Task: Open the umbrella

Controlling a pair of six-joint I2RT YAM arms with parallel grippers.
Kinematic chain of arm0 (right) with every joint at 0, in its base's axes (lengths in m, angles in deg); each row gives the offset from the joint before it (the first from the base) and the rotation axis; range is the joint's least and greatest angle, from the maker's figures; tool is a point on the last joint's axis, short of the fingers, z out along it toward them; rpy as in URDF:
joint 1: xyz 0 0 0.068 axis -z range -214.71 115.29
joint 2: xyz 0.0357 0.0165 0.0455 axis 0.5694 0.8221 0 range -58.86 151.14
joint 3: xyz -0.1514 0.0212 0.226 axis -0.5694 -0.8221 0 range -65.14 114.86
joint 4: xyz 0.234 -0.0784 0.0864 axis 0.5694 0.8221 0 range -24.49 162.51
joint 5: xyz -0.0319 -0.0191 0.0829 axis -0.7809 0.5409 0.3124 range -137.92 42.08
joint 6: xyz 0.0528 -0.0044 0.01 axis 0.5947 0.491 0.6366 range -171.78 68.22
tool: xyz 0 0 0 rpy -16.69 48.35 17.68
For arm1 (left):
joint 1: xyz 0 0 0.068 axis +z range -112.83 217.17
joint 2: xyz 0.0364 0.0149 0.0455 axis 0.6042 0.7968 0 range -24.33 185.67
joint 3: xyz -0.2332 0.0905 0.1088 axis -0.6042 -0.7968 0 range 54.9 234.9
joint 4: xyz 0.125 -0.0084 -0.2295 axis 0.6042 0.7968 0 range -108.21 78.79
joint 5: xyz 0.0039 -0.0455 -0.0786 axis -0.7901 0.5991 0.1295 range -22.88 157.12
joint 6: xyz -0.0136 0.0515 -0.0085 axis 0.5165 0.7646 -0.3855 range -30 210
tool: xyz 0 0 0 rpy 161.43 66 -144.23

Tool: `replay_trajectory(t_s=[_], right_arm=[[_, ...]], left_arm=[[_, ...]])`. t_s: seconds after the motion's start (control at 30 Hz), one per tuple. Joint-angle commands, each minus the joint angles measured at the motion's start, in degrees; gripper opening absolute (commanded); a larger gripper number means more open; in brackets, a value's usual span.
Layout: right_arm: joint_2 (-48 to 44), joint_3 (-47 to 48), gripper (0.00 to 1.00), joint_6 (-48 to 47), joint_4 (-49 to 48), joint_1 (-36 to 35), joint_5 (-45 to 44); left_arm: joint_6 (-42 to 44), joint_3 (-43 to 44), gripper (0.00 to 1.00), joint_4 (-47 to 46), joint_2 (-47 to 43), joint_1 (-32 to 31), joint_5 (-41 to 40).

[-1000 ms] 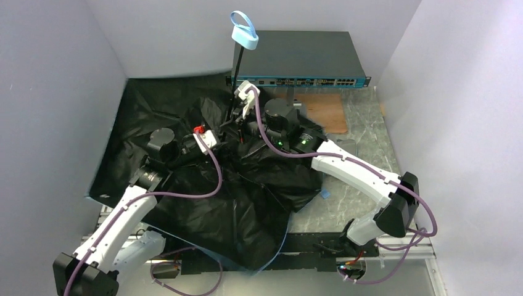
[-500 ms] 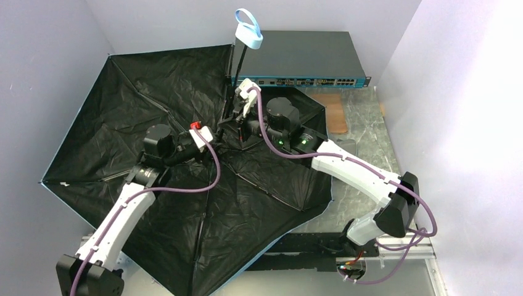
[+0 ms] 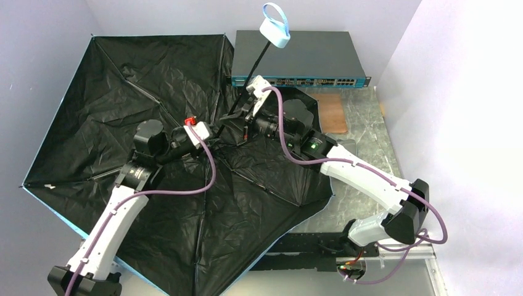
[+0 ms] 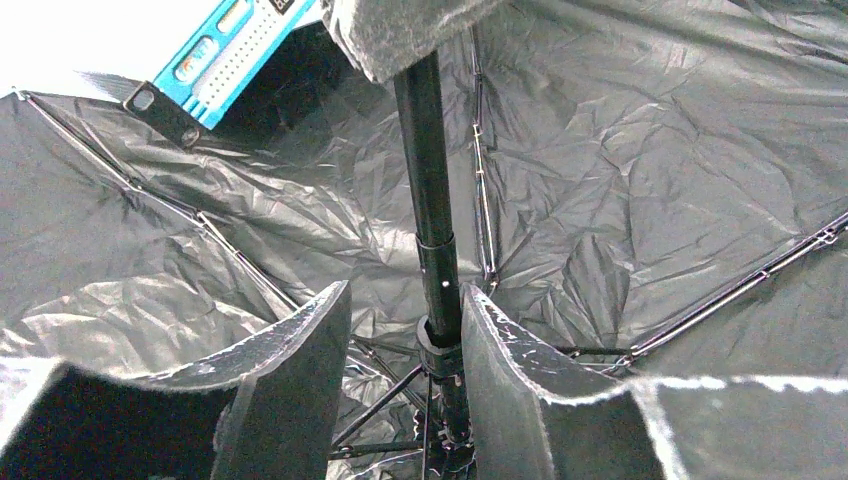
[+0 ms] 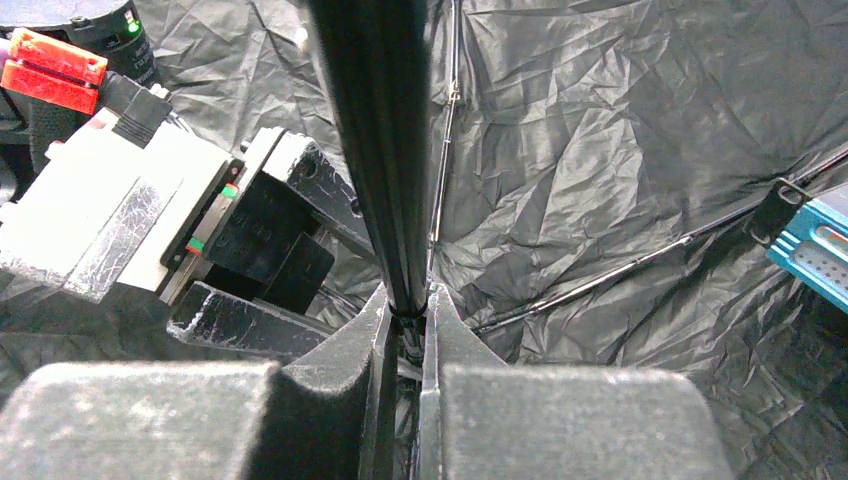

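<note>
Two grippers meet on the umbrella (image 3: pixel 179 228), its black canopy (image 3: pixel 111 105) spread upside-down over the left half of the tabletop (image 3: pixel 370 148). The right gripper (image 5: pixel 408 300) clamps the shaft (image 4: pixel 425 150); the left gripper (image 4: pixel 405 295) has its jaws parted around it.

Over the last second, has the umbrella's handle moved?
Yes. The umbrella's handle has swung right, from the network switch's left edge to further in over its top.

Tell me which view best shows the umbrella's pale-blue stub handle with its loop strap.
The top external view: the pale-blue stub handle with its loop strap stands clear atop the thin black shaft. Neither wrist view shows it; both show that shaft and the black canopy underside.
</note>
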Motion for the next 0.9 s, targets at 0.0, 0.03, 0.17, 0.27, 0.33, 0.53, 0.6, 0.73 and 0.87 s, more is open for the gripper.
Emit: replay_trajectory(t_s=[0.0, 0.03, 0.17, 0.27, 0.33, 0.53, 0.6, 0.73, 0.87], right_arm=[[-4.6, 0.9, 0.00, 1.4, -9.6, -1.0, 2.4], [-4.5, 0.6, 0.00, 1.3, -9.5, -1.2, 2.5], [-4.4, -0.2, 0.00, 1.3, -9.9, -1.7, 2.6], [-4.1, 0.0, 0.00, 1.1, -10.2, -1.9, 2.8], [-3.9, 0.3, 0.00, 0.9, -10.4, -1.9, 3.0], [-6.7, 0.1, 0.00, -1.8, -8.9, -1.8, 2.6], [-8.2, -0.4, 0.00, -2.3, -8.1, -1.6, 3.2], [-11.1, -2.7, 0.19, -4.5, -4.2, -1.6, 4.7], [-15.2, -6.9, 0.57, -7.0, 1.1, -0.8, 6.0]], left_arm=[[0.5, 3.0, 0.50, 2.0, 2.0, -2.4, -7.1], [0.1, 3.4, 0.50, 1.7, 2.3, -3.1, -7.4], [0.0, 5.0, 0.44, 2.4, 3.7, -5.3, -9.0], [0.1, 5.6, 0.40, 3.3, 5.0, -5.6, -10.4], [0.3, 5.5, 0.34, 4.1, 5.9, -5.6, -11.8], [6.3, 1.9, 0.07, 6.6, 5.3, -2.9, -19.0], [8.5, 0.5, 0.09, 6.4, 4.4, -0.8, -18.4], [9.8, 3.4, 0.00, 9.6, 4.9, 2.3, -15.8], [12.5, 11.1, 0.00, 12.4, 5.6, 2.5, -16.2]])
